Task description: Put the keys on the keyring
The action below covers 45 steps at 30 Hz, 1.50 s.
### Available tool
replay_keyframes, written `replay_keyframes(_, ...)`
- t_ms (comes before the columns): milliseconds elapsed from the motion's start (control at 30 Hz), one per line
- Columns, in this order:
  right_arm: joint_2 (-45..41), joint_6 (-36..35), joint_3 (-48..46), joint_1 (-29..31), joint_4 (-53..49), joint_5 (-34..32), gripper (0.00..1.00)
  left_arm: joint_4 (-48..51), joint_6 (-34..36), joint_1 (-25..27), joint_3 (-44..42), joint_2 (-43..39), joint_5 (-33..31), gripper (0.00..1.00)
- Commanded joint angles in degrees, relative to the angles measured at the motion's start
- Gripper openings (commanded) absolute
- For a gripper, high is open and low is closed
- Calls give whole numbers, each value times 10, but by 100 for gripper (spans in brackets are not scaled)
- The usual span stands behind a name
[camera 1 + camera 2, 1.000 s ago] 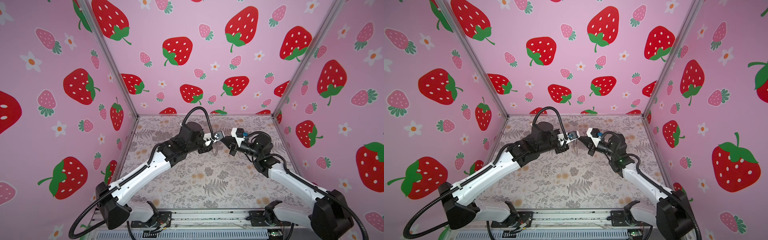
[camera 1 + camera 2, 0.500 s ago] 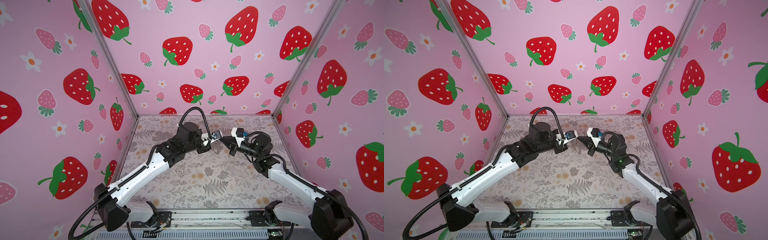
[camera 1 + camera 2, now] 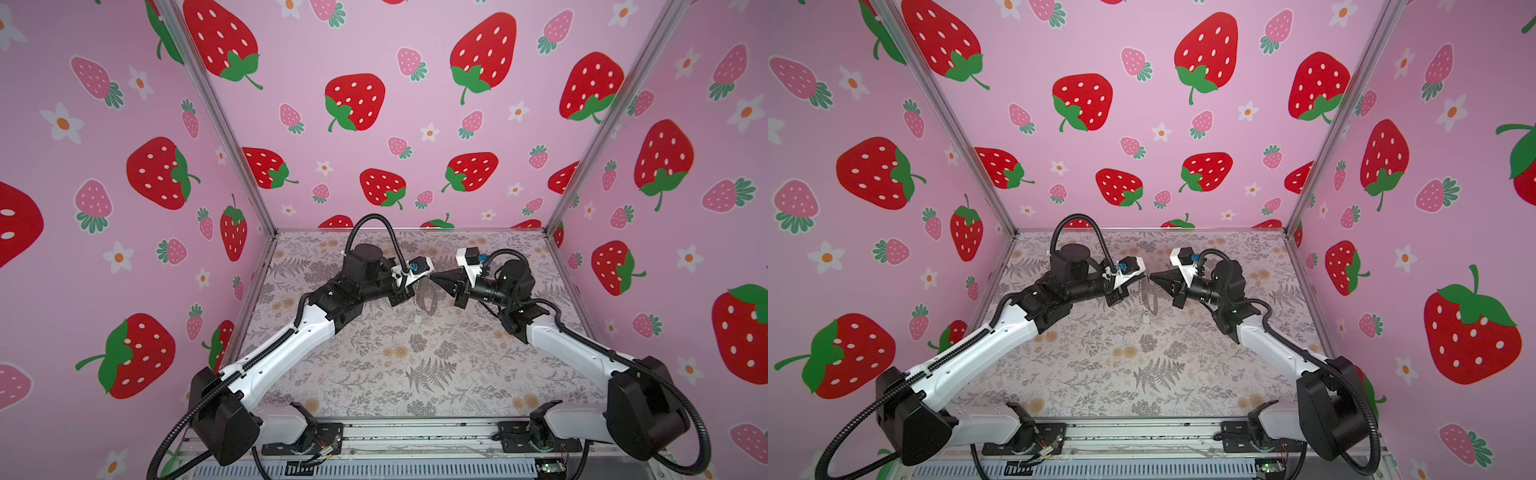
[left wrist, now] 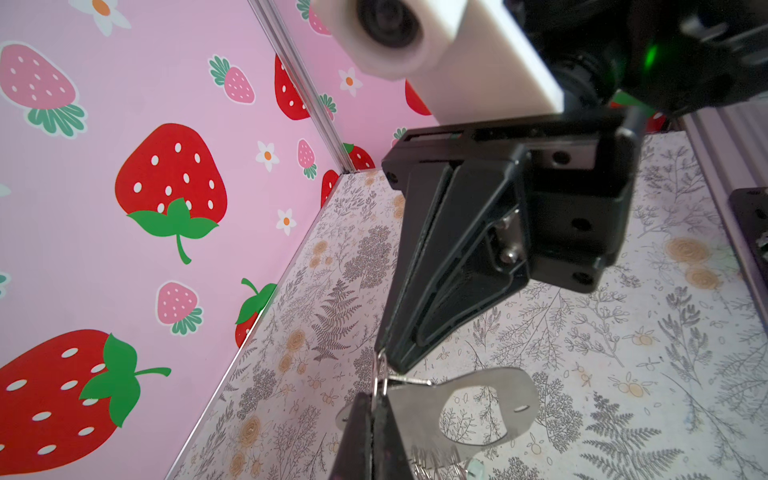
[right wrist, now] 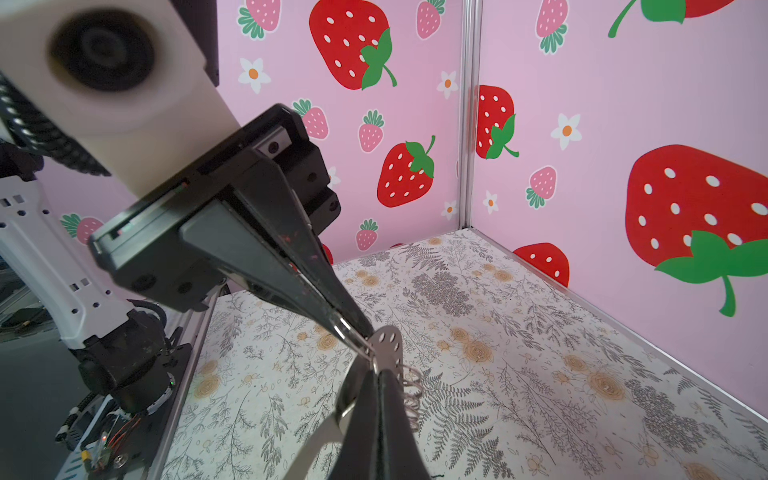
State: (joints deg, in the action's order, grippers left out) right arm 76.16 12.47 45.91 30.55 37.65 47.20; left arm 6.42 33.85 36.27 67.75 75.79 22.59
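Both arms meet just below the middle of the frame in both top views, over the floral table (image 3: 415, 374). The keyring (image 3: 428, 297) (image 3: 1152, 299) hangs in the air between them, clear of the table, plate edge-on and drooping downward. A small pale piece (image 3: 417, 320) dangles below the plate; too small to tell whether it is a key. Left gripper (image 3: 414, 289) comes in from the left, and in the right wrist view its jaws (image 5: 353, 336) are pressed together on a thin wire ring at the perforated end of the plate (image 5: 388, 338). The row of small rings (image 5: 411, 390) curls along the plate's edge at lower centre of that frame. Right gripper (image 3: 433, 276) comes in from the right. In the left wrist view its tip (image 4: 384, 357) is closed to a point, touching the ring just above the plate (image 4: 505, 384) at lower centre. Whether it actually nips that ring cannot be told. The left gripper's own fingertips (image 4: 376, 399) sit at the bottom edge, closed against the plate's near end.
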Motion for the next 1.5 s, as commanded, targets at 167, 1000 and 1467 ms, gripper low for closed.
replay_keyframes(167, -11, -24, 26, -36, -65, 10, 26, -84, -30, -28, -4, -12, 110, 0)
replay_keyframes(1000, -12, -77, 128, -44, -186, 73, 32, -212, -74, -54, -24, 35, 210, 0)
replay_keyframes(1467, 24, -56, 138, -44, -195, 92, 24, -283, -105, -46, -23, 73, 224, 0)
